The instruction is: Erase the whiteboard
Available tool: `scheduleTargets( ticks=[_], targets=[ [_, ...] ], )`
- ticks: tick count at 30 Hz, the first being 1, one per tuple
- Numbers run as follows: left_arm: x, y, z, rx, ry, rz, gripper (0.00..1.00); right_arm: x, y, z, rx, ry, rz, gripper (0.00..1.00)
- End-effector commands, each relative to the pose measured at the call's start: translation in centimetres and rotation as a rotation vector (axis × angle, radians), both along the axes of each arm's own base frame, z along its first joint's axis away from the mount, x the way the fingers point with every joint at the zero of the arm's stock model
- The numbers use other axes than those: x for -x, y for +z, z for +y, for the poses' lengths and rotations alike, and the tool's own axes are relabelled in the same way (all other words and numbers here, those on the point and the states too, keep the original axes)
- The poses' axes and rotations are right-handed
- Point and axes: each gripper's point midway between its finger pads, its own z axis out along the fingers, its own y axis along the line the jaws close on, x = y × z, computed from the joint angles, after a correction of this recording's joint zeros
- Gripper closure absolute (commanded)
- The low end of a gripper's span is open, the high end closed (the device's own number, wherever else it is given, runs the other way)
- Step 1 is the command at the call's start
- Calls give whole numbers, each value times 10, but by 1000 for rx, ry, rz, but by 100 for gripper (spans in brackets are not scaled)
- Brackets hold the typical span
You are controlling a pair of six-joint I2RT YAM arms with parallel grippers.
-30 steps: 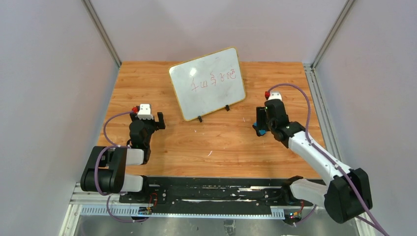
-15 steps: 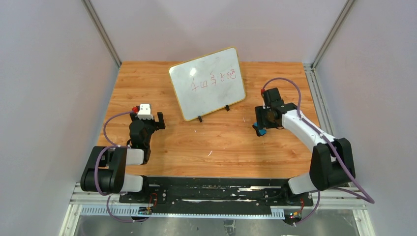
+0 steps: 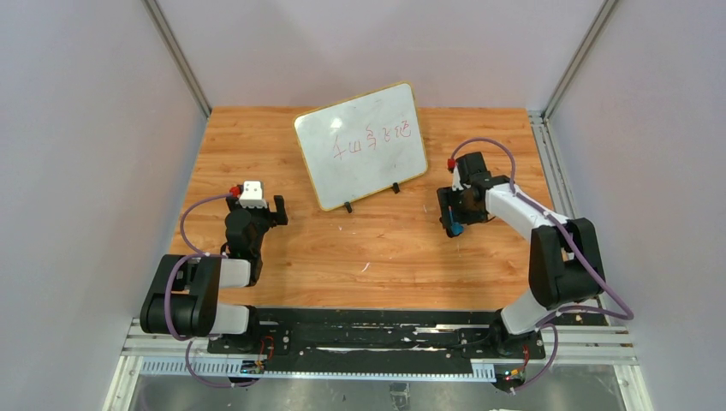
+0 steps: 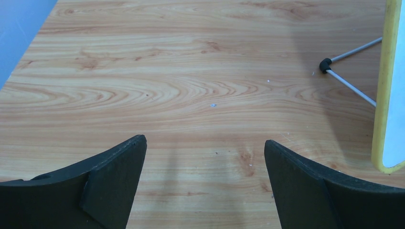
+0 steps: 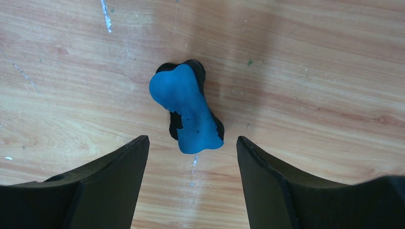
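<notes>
the whiteboard (image 3: 361, 145) stands leaning back on the table (image 3: 257, 137), at the far middle, with red handwriting on its white face. from the left tool (image 4: 204, 141) it is ahead and to the right; the wrist view shows only its yellow edge and a thin metal leg (image 4: 351, 88) with a black foot. the left tool is spread wide and holds nothing, low over bare wood. the right tool (image 5: 191, 138) is also spread wide and points down at the table. a small blue eraser (image 5: 187, 107) lies flat there, its near end just between the two fingertips, touching neither finger. the whiteboard is to the left of this tool, well apart.
</notes>
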Motion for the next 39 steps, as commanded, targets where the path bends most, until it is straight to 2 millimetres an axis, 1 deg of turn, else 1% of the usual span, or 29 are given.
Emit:
scheduleTargets(
  ticks=[1, 4, 8, 18, 19, 20, 21, 22, 26, 32, 39],
  targets=[
    [-7, 10, 0, -7, 1, -30, 2, -14, 2, -6, -29, -4, -25, 31],
    [-6, 10, -1, -7, 0, -30, 2, -20, -1, -10, -36, -19, -24, 32],
    [-7, 10, 0, -7, 1, -29, 2, -28, -3, -8, -45, -21, -19, 37],
    [-7, 10, 0, -6, 2, -30, 2, -30, -8, -4, -65, -19, -10, 40],
    [-7, 10, 0, -7, 2, -29, 2, -30, -8, -3, -67, -19, -8, 42],
    [-7, 10, 0, -6, 1, -30, 2, -30, -9, -3, -67, -21, -7, 45],
    [-7, 10, 0, -6, 1, -30, 2, -30, -9, -4, -66, -24, -5, 51],
    [-7, 10, 0, -6, 0, -30, 2, -29, -10, -3, -67, -24, -2, 53],
    [-7, 9, 0, -7, 2, -29, 2, -27, -11, -3, -71, -22, 7, 53],
    [-6, 9, 0, -6, 2, -28, 2, -22, -7, -1, -82, -19, 5, 45],
    [-7, 10, 0, -6, 1, -31, 2, -14, -11, 3, -96, -8, 17, 46]
  ],
)
